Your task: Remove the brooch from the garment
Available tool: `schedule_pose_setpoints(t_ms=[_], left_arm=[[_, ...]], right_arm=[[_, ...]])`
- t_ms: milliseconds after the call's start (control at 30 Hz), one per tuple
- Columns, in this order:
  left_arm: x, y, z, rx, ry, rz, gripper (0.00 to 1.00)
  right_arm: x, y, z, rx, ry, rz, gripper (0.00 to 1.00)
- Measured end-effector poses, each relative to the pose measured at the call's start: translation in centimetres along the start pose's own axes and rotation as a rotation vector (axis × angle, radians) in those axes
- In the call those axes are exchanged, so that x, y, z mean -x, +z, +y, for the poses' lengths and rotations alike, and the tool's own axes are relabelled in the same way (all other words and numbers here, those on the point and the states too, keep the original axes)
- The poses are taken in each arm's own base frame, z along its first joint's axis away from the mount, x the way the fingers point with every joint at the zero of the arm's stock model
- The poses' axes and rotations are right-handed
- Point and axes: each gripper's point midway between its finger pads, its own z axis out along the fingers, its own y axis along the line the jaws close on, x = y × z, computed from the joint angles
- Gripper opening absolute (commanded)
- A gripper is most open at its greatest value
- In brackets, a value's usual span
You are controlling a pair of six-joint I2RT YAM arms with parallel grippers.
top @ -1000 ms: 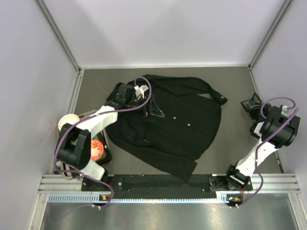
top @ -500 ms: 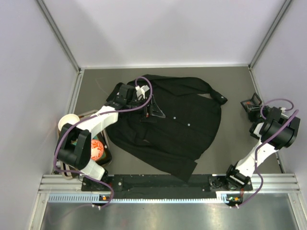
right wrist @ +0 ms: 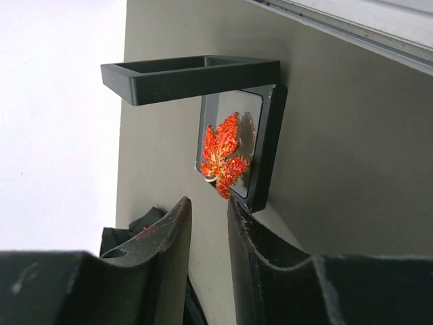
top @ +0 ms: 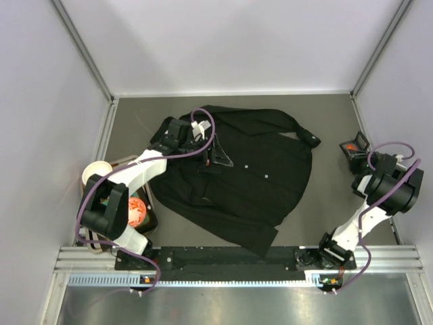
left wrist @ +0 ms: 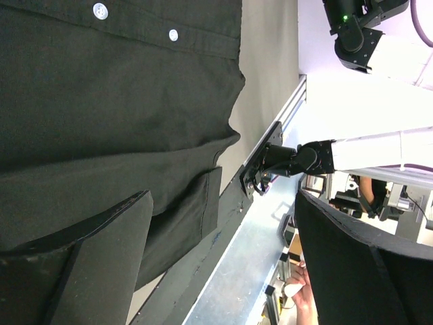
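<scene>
The black shirt (top: 257,176) lies spread on the table, and its pale buttons show in the left wrist view (left wrist: 101,101). The red-orange leaf brooch (right wrist: 220,154) lies off the shirt, in a small open black box (right wrist: 267,145) at the far right of the table (top: 353,145). My right gripper (right wrist: 208,203) is just short of the box with its jaws a narrow gap apart and nothing between them; it also shows in the top view (top: 362,157). My left gripper (top: 215,157) is wide open and empty above the shirt's upper left chest (left wrist: 223,264).
A paper cup (top: 95,173) and a dark tray (top: 152,218) holding a round orange disc (top: 137,213) sit at the left edge. Grey walls enclose the table on three sides. An aluminium rail (top: 237,256) runs along the near edge.
My right gripper has drawn back a little from the small box towards the near side, uncovering the brooch in it. The left arm and the shirt have not moved.
</scene>
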Motion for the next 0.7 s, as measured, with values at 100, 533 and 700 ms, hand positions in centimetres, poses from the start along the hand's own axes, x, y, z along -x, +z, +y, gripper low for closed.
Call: schedule_pose_setpoints(t_ms=[100,533,700], left_arm=[[0.0,0.0,0.0,0.000,0.001,0.000,0.90],[-0.2,0.1,-0.2,-0.007,0.003,0.007,0.91],[-0.1,-0.2,-0.6,-0.012,0.007,-0.001,0.91]], right_arm=[[-0.1,-0.2,-0.2,-0.014,0.007,0.006,0.28],[0.2,-4.4,3.4,-0.071,-0.101,0.049,0.29],[-1.4,-8.3,7.9,-0.072,-0.329,0.088,0.32]])
